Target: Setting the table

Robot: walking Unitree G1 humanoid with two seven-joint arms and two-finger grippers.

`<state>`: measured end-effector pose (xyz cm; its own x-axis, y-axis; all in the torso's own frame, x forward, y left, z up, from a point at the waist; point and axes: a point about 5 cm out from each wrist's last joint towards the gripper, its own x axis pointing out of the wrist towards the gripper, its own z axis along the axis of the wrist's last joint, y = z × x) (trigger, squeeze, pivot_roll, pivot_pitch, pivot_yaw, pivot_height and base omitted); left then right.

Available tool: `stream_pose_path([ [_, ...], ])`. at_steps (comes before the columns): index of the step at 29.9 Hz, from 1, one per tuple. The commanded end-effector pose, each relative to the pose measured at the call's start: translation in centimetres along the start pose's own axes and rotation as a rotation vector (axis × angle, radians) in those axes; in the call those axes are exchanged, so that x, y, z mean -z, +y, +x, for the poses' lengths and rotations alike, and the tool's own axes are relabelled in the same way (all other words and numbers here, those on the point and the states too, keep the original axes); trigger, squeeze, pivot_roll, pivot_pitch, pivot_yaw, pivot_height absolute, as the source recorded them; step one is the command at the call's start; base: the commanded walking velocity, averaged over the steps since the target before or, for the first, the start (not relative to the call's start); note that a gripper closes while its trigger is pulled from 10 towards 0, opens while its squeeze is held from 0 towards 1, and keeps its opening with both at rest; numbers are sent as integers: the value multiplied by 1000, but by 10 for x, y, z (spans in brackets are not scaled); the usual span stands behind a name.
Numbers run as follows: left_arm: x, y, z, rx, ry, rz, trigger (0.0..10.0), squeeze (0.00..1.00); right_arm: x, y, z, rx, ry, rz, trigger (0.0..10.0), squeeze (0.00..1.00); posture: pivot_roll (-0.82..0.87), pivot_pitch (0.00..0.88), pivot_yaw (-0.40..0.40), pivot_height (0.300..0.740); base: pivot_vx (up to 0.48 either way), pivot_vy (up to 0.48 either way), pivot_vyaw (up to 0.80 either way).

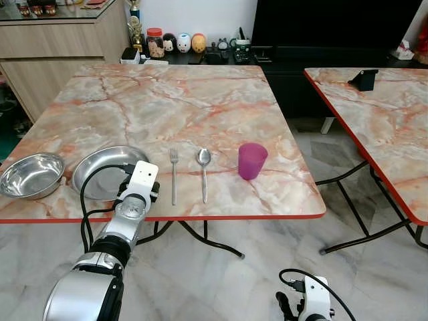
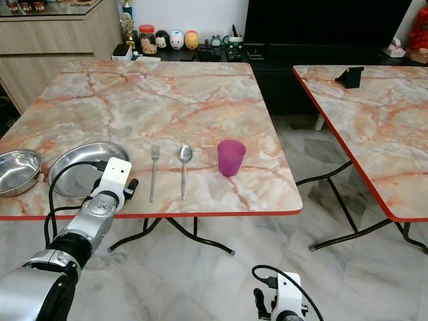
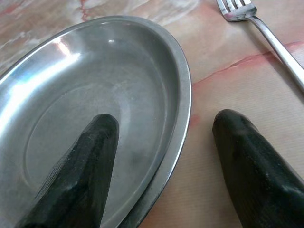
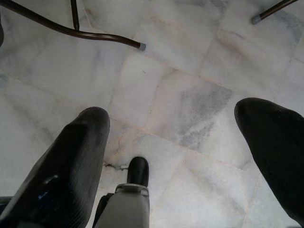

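Now the marble desk (image 1: 200, 100) carries the whole setting along its near edge, and everything hinges on the steel plate (image 1: 100, 167). A bowl (image 1: 30, 175) sits just left of the plate; fork (image 1: 173, 175), spoon (image 1: 204, 172) and purple cup (image 1: 252, 160) line up to its right, the cutlery's long axes pointing away from the robot. The left hand (image 3: 164, 156) is spread, straddling the plate's right rim, one finger inside, one outside. The right hand (image 4: 190, 156) hangs open over the floor, so the left is plainly nearer.
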<state>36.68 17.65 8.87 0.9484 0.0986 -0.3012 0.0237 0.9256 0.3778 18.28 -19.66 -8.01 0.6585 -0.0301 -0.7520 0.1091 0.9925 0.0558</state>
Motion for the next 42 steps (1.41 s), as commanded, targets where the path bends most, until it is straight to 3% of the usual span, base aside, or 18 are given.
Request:
stream_pose_path([
  [1, 11, 4, -1, -21, 65, -13, 7294, 0, -3, -3, 0, 4, -1, -8, 10000, 0, 60, 0, -65, 740, 0, 0, 0],
  [2, 11, 4, 0, -19, 63, -10, 9059, 0, -3, -3, 0, 4, -1, -8, 10000, 0, 60, 0, -66, 740, 0, 0, 0],
  [3, 11, 5, 0, -19, 62, -8, 10000, 0, -3, -3, 0, 4, -1, -9, 10000, 0, 60, 0, -66, 740, 0, 0, 0],
  [9, 5, 7, 1, -17, 47, -3, 10000, 0, -3, -3, 0, 5, -1, -9, 10000, 0, 61, 0, -67, 740, 0, 0, 0],
  [12, 2, 8, 3, -15, 47, -65, 10000, 0, -3, -3, 0, 7, -1, -8, 10000, 0, 61, 0, -67, 740, 0, 0, 0],
  [19, -6, 13, 5, -22, 29, -53, 10000, 0, -3, -3, 0, 6, -1, -8, 10000, 0, 61, 0, -68, 740, 0, 0, 0],
  [33, 0, 9, 4, 18, 45, 9, 10000, 0, -3, -3, 0, 5, -1, -9, 10000, 0, 60, 0, -69, 740, 0, 0, 0],
  [34, 0, 8, 4, 24, 46, 14, 4510, 0, -3, -3, 0, 5, -1, -10, 10000, 0, 60, 0, -69, 740, 0, 0, 0],
  [35, 1, 7, 3, 27, 48, 16, 0, 0, -3, -3, 0, 5, -1, -10, 10000, 0, 60, 0, -69, 740, 0, 0, 0],
  [42, 1, 4, 3, 46, 52, 20, 0, 0, -3, -3, 1, 6, -1, -11, 10000, 0, 59, 0, -69, 740, 0, 0, 0],
])
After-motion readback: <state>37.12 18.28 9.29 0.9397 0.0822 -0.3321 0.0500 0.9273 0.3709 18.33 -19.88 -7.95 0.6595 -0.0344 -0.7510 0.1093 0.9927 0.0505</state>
